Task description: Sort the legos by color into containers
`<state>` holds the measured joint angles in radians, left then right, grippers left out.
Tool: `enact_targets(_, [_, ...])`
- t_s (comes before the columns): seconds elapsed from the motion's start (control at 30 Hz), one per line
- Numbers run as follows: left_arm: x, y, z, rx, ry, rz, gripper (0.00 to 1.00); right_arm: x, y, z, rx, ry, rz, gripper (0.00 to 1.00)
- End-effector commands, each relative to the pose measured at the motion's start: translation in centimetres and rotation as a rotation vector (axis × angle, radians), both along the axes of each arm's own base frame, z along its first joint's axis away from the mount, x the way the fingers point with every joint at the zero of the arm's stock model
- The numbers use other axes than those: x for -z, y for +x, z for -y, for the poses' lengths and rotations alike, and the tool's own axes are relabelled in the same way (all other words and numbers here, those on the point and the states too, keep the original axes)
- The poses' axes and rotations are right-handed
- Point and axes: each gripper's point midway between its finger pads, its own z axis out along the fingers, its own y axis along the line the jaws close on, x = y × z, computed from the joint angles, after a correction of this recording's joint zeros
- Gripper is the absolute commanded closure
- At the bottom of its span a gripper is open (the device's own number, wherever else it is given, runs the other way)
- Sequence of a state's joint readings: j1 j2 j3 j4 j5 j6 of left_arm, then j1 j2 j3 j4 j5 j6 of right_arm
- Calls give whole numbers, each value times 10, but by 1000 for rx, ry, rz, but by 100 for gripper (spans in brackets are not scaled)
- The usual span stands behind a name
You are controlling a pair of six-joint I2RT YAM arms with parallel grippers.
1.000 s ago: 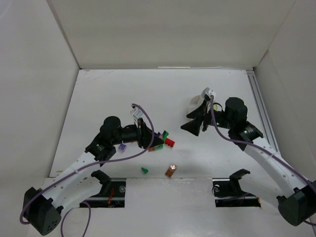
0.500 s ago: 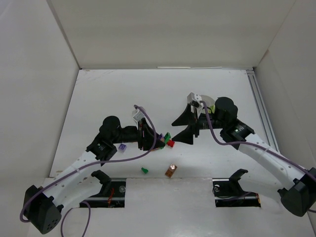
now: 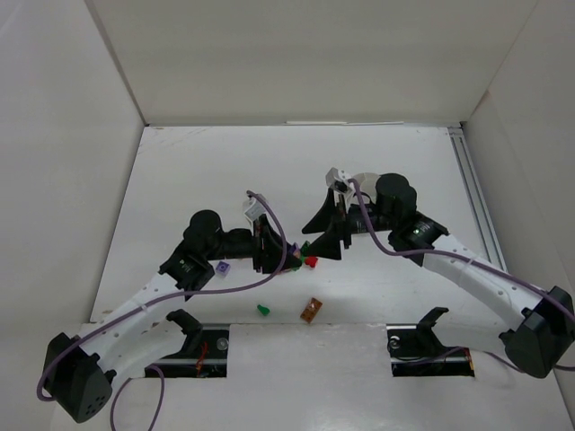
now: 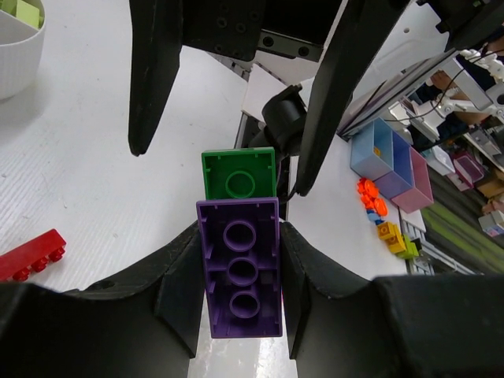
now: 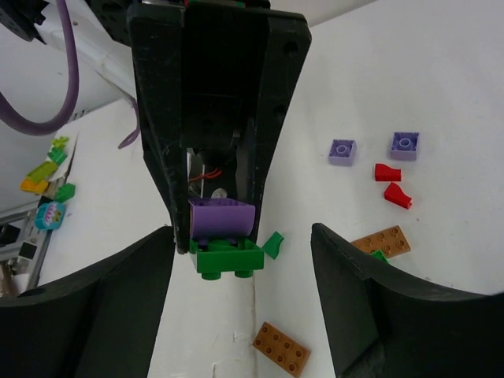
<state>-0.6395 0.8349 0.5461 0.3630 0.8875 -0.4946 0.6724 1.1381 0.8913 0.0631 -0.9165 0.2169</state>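
Over a white table (image 3: 180, 180), the left gripper (image 3: 286, 256) pinches a purple brick (image 4: 240, 268) with a green brick (image 4: 239, 175) on its tip. The right gripper (image 5: 240, 236) is spread open, facing that green brick. Seen from above, the white dish (image 4: 12, 63) sits at one o'clock of them, a brown brick (image 3: 311, 310) at six.

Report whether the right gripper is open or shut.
Open: the right gripper has fingers wide apart, gaps either side of the purple-and-green brick stack that the left gripper holds.

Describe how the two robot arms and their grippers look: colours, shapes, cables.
Both the left arm and right arm have white links with black joints and bases. A purple cable runs along each. The left gripper and right gripper are black, with two tapering fingers.
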Motion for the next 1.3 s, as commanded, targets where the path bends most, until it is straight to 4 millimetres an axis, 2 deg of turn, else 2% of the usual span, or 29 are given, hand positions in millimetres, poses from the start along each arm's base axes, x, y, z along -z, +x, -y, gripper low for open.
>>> enact_targets(0.0, [-33,3,3,10,-66,113,100,-35,-1,-7,-29,85,72,26])
enact_targets(0.13, [-35,6,4,1,-66,113,100,-33,-1,-8,-36,79,46,30])
enact_targets(0.23, [-38,6,5,1,-71,120,100,-29,-1,-10,-45,73,36,26])
enact_targets(0.37, [-46,3,1,-9,-89,153,100,-29,-1,-10,-45,73,36,26])
enact_targets(0.47, [-51,3,0,-18,-95,162,100,-29,-1,-10,-45,73,36,31])
enact_targets(0.57, [-47,3,0,-18,-80,154,100,-29,0,-10,-35,73,37,49])
enact_targets(0.6, [-47,5,0,-27,-80,154,100,-29,0,-10,-35,73,37,49])
enact_targets(0.63, [-45,5,0,-27,-74,147,100,-29,0,-10,-35,73,37,58])
enact_targets(0.8, [-50,6,-2,-50,-85,161,100,-31,-5,-7,-55,81,64,76])
enact_targets(0.83, [-50,6,-3,-50,-85,161,100,-26,-7,-6,-64,74,54,84])
enact_targets(0.87, [-50,8,-3,-61,-85,161,100,-29,-9,-5,-64,80,62,88])
enact_targets(0.97, [-53,7,-5,-71,-89,189,100,-16,-15,0,-64,62,49,92])
enact_targets(1.0, [-54,9,-5,-80,-89,189,100,-3,-11,5,-58,42,33,93])
enact_targets(1.07, [-52,9,-7,-90,-82,193,100,5,-9,17,-28,23,35,99])
enact_targets(1.13, [-54,10,-9,-100,-75,215,100,18,-2,35,18,-3,23,99])
enact_targets(1.23, [-58,17,-10,-141,-66,216,100,22,7,53,70,-22,45,99])
enact_targets(1.27, [-56,18,-10,-150,-59,208,100,27,5,59,78,-44,43,99])
